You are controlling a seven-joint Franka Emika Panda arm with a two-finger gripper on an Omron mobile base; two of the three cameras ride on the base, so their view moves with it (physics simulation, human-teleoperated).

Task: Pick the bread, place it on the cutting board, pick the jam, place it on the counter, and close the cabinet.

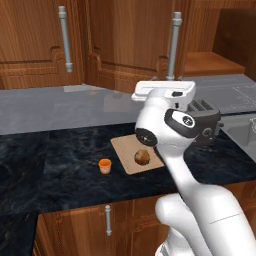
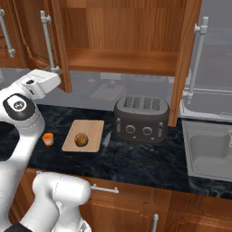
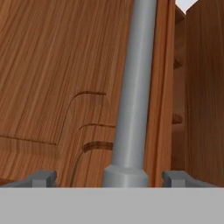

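Bread (image 1: pixel 142 157) on the cutting board (image 1: pixel 127 150), jam (image 1: pixel 104 166) on the counter (image 1: pixel 60 160), and the claw (image 3: pixel 105 178) sits open astride the cabinet door's (image 3: pixel 48 78) upright handle (image 3: pixel 133 87), bar dead ahead between its tips.

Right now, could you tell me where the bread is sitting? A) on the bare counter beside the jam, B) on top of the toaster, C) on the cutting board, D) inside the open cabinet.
C: the bread rests on the cutting board, while the jam stands apart on the counter beside the board.
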